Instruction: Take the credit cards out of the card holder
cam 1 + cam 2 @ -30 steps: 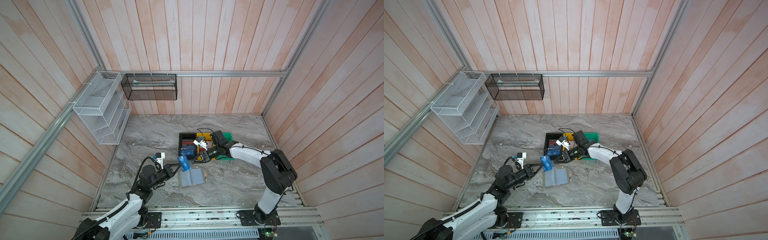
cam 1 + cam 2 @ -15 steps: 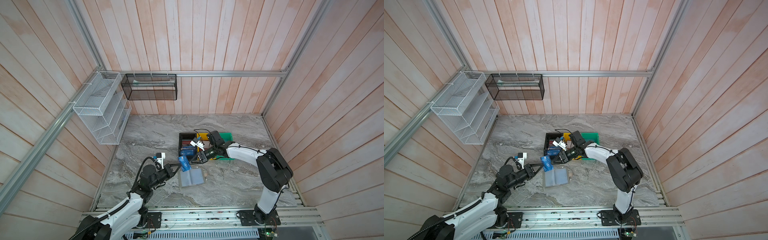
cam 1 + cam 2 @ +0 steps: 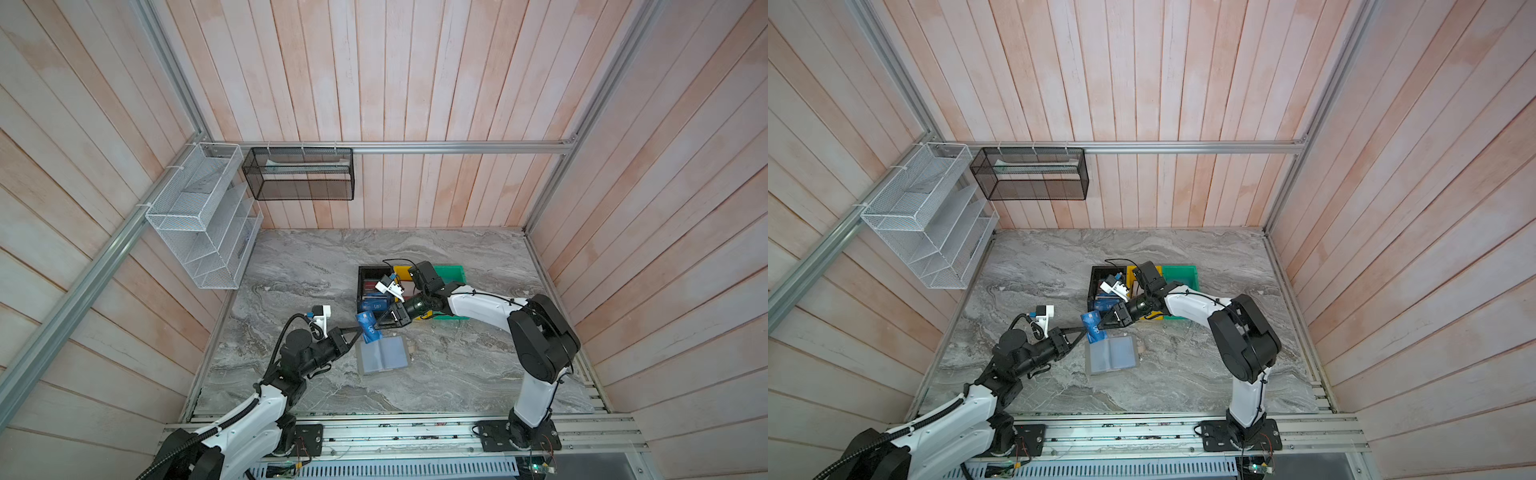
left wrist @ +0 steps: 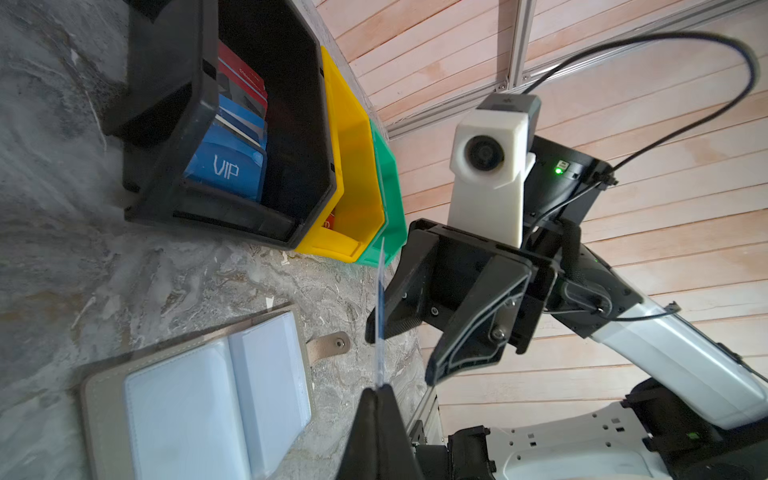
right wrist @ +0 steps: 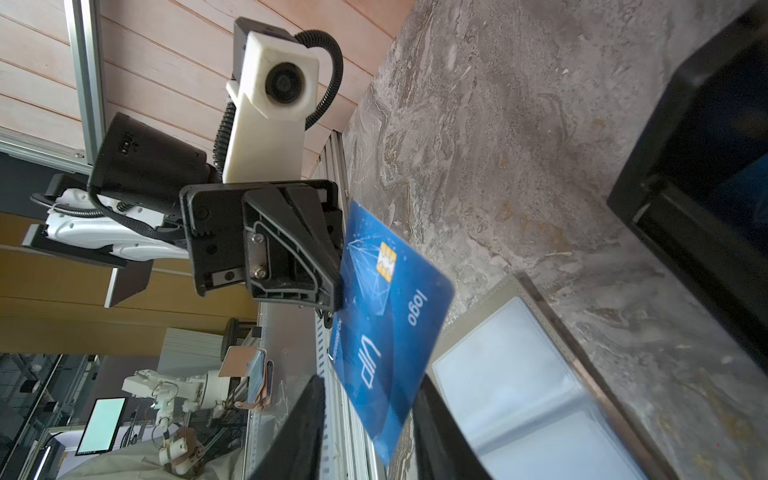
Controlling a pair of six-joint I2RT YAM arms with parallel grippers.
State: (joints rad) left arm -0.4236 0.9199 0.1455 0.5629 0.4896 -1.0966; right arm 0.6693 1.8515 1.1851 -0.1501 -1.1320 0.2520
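The grey card holder (image 3: 382,355) (image 3: 1111,355) lies open on the marble table, its pale pockets (image 4: 208,395) facing up. My left gripper (image 3: 358,329) (image 4: 378,388) is shut on one edge of a blue "VIP" credit card (image 3: 368,328) (image 5: 395,299) and holds it in the air over the holder's far left corner. From the bins' side, my right gripper (image 3: 380,324) (image 5: 368,380) is open, and its fingers straddle the card's opposite end without pinching it. In the left wrist view the card (image 4: 380,311) shows edge-on.
Just beyond the holder stand a black bin (image 3: 361,276) (image 4: 166,145), a yellow bin (image 4: 353,166) and a green bin (image 3: 451,274) in a row. Blue and red cards (image 4: 226,166) lie in the black one. A strap tab (image 4: 328,345) sticks out of the holder.
My right gripper has moved slightly to the left from beside the held card, at the same height, and now straddles it. The left gripper and card have stayed still.
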